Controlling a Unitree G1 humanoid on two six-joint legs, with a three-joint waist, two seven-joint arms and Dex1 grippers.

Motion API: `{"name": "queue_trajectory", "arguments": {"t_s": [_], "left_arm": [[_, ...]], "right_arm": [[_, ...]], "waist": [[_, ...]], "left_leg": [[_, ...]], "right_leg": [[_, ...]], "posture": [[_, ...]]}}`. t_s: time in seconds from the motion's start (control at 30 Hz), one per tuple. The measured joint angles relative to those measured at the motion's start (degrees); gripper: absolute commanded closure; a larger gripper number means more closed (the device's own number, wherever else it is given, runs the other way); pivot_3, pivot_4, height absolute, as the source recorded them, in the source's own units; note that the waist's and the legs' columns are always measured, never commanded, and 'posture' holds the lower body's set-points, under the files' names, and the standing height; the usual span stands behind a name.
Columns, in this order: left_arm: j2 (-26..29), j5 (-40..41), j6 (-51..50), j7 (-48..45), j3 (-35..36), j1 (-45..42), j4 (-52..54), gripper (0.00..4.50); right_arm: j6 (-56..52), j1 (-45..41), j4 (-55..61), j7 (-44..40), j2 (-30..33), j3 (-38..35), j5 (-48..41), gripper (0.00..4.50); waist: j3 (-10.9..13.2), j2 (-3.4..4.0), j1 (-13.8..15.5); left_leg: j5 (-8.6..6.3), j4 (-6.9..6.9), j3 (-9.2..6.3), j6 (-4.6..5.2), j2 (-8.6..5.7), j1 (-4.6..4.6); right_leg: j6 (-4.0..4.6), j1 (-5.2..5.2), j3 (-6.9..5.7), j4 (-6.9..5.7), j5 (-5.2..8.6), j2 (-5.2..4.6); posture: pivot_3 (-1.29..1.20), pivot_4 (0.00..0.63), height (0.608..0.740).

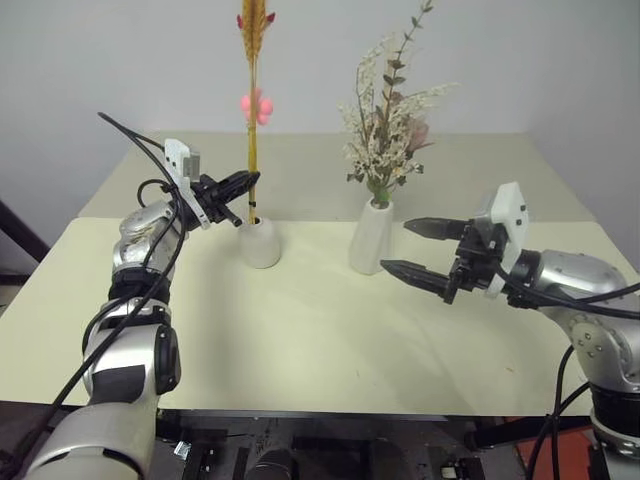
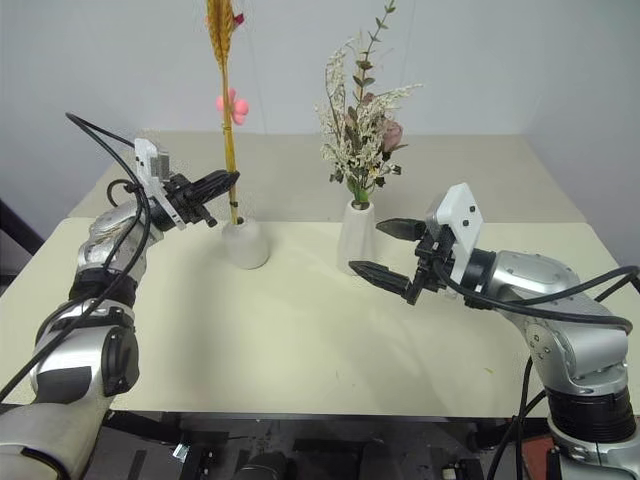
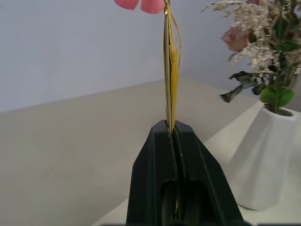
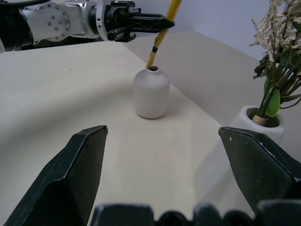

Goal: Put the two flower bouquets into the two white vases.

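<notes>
A slim bunch of golden wheat stalks with pink blossoms point(image 1: 253, 90) stands upright, its lower end in the mouth of the short round white vase point(image 1: 260, 243). My left gripper point(image 1: 250, 180) is shut on the stalks just above that vase; the left wrist view shows them pinched between the fingertips point(image 3: 170, 127). The bushy cream and green bouquet point(image 1: 388, 130) sits in the taller angular white vase point(image 1: 371, 238), with nothing touching it. My right gripper point(image 1: 396, 246) hangs open just right of the tall vase, with nothing between its fingers.
Both vases stand near the back edge of a pale cream table point(image 1: 300, 340). A second tabletop point(image 1: 480, 170) adjoins it behind, up to a plain wall. Black cables point(image 1: 130, 140) trail off the left arm.
</notes>
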State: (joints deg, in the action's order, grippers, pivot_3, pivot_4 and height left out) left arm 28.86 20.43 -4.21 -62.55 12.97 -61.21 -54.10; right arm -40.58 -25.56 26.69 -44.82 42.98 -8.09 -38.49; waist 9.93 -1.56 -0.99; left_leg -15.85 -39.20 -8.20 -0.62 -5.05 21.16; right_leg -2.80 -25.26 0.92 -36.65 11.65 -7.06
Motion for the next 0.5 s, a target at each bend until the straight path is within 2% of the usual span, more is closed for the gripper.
{"name": "queue_trajectory", "arguments": {"t_s": [0.27,0.5], "left_arm": [[1.7,-0.1,0.4,0.0,0.6,-3.1,-4.3,4.49],[-0.5,-0.9,1.7,0.2,0.4,-3.4,-6.5,4.49]], "right_arm": [[-0.1,1.1,0.3,0.1,0.3,-0.5,-0.2,0.00],[-0.1,1.1,0.3,0.3,0.6,-0.5,-0.8,0.00]], "waist": [[0.0,0.00,0.0],[0.0,0.00,0.1]], "left_leg": [[0.00,0.00,0.00,0.01,0.00,0.00],[0.00,-0.01,0.00,0.02,-0.01,0.00]], "right_leg": [[0.00,0.00,0.00,-0.01,0.00,0.00],[0.00,0.01,0.00,-0.01,0.00,0.00]], "posture": [[0.00,0.150,0.740],[0.00,0.150,0.740]]}}
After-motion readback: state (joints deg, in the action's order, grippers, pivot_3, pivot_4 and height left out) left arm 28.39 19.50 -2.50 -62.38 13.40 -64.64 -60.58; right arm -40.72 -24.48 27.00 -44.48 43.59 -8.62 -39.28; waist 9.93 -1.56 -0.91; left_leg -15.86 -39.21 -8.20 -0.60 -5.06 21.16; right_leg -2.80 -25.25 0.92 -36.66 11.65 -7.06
